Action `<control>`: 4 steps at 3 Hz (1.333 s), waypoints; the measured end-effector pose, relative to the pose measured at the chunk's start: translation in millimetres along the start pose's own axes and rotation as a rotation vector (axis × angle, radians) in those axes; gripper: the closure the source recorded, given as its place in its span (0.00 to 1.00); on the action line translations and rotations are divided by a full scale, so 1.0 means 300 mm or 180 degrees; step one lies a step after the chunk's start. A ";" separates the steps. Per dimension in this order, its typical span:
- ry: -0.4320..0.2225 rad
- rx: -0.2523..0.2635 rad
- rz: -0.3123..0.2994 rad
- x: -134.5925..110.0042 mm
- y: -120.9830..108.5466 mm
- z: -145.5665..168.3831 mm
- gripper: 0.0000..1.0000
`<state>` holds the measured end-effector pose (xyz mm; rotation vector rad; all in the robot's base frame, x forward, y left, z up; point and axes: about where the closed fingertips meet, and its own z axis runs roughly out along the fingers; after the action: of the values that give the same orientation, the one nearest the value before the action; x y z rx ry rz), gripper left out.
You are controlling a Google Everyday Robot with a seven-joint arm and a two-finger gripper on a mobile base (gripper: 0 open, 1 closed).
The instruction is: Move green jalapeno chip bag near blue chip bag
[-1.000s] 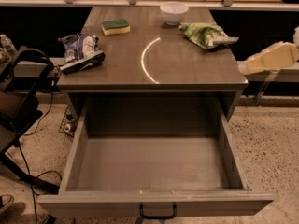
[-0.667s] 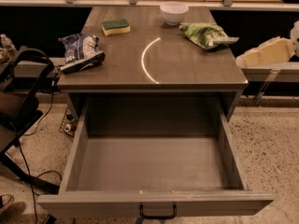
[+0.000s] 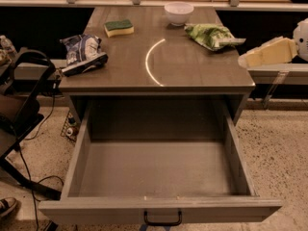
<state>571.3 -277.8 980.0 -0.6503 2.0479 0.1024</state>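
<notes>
The green jalapeno chip bag (image 3: 213,35) lies crumpled at the table's back right, beside the white bowl. The blue chip bag (image 3: 83,53) lies at the table's left edge, part of it hanging over the side. My gripper (image 3: 250,59) comes in from the right edge of the view as a pale cream part. Its tip is just off the table's right side, a little to the right of and nearer than the green bag. It touches neither bag.
A green-topped yellow sponge (image 3: 119,28) and a white bowl (image 3: 178,12) sit at the back of the table (image 3: 192,71). The deep drawer (image 3: 159,172) under it is pulled wide open toward me. A black chair and cables (image 3: 24,109) stand at the left.
My gripper has moved a little to the left, closer to the table's right edge. The bags, sponge and bowl have not moved.
</notes>
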 end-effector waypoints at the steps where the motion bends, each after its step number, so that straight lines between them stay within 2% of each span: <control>1: -0.0141 0.0010 0.0043 -0.050 0.003 0.077 0.00; 2: -0.0363 0.0076 -0.0018 -0.185 -0.013 0.272 0.00; 3: -0.0536 0.0107 -0.0020 -0.278 -0.055 0.463 0.00; 4: -0.0600 0.0118 0.0032 -0.314 -0.110 0.643 0.00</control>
<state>775.1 -205.5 958.0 -0.5851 1.8676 0.1263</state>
